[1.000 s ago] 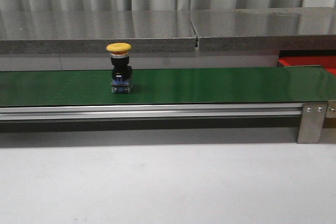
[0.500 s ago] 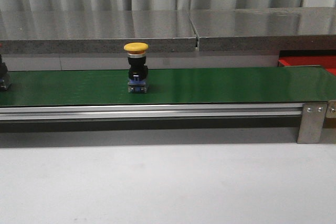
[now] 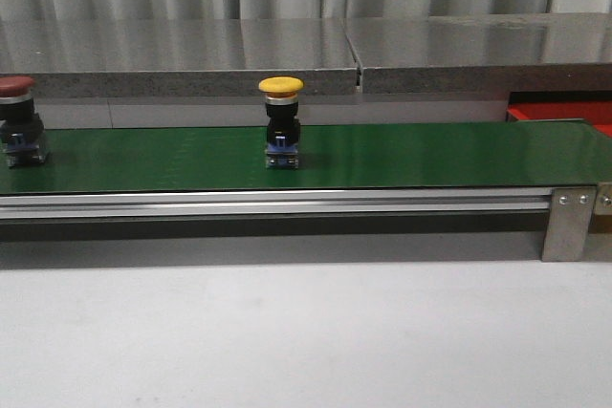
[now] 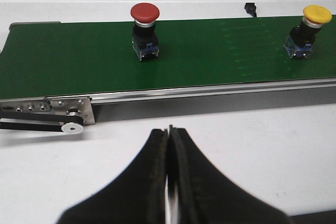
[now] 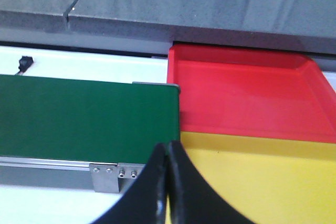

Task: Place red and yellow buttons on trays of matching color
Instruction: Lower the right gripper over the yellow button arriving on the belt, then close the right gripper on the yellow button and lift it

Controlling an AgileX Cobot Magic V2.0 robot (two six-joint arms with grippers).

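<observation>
Two buttons stand upright on the green belt (image 3: 402,155) in the front view: a yellow button (image 3: 281,124) near the belt's middle and a red button (image 3: 19,121) at the far left edge of the picture, well apart from each other. A strip of the red tray (image 3: 564,114) shows at the right, behind the belt's end. A grey ledge (image 3: 287,54) runs behind the belt, and the white tabletop (image 3: 306,332) lies in front of it.

From the left wrist view, the red button (image 4: 144,31) and the yellow button (image 4: 307,31) both stand on the belt (image 4: 79,61), apart from each other. The left fingers (image 4: 169,182) are pressed together with nothing between them, hanging over the white tabletop (image 4: 262,145) short of the belt's rail.

From the right wrist view, the belt's end (image 5: 84,116) lies just beside two trays: the red tray (image 5: 241,98), and a yellow tray (image 5: 262,182) touching it along one edge. Neither tray holds a button. The right fingers (image 5: 168,182) are closed against each other, gripping nothing, above the place where belt and yellow tray meet.
</observation>
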